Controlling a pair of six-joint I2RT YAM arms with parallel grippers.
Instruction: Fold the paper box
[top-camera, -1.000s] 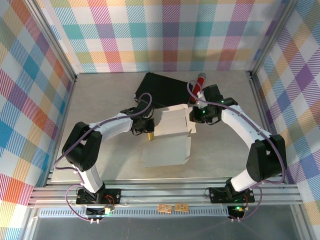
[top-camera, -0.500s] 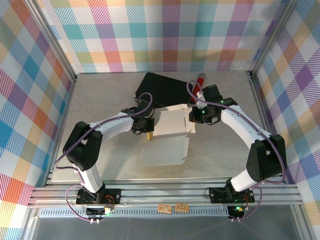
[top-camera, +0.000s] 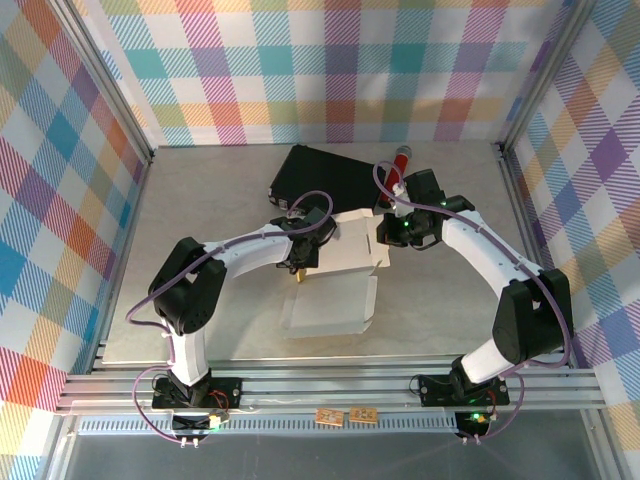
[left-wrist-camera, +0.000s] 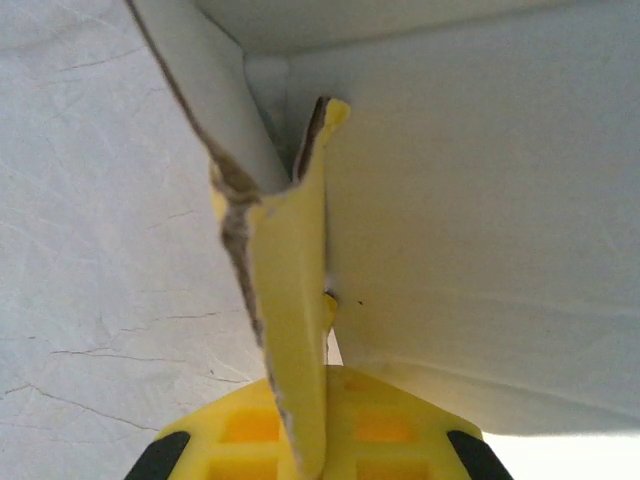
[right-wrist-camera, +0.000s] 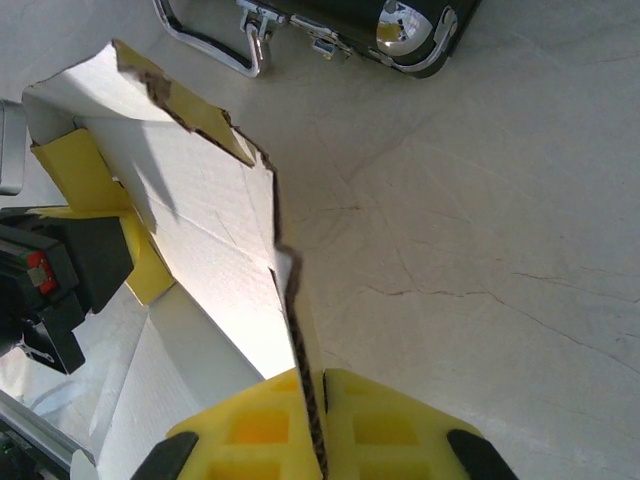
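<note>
Plaid walls in many colours close off a pale grey table, and we take the black case at its far side as our landmark. Just on the near side of the case lies the paper box, whitish face up. Its far part is raised and half folded, reaching almost to the case's near edge, and a flat panel stretches away from the case toward the arm bases.

We see the left gripper at the box's left edge, just near of the case's near-left corner. The right gripper is at the box's right edge, on the near side of the case's right end.

From the left wrist, a yellow flap of the paper box stands on edge and runs down between the yellow pads of the left gripper, which we read as clamped on it. From the right wrist, a wall of the box passes edge-on between the pads of the right gripper, and we read that as pinched too. The case lies beyond it.
</note>
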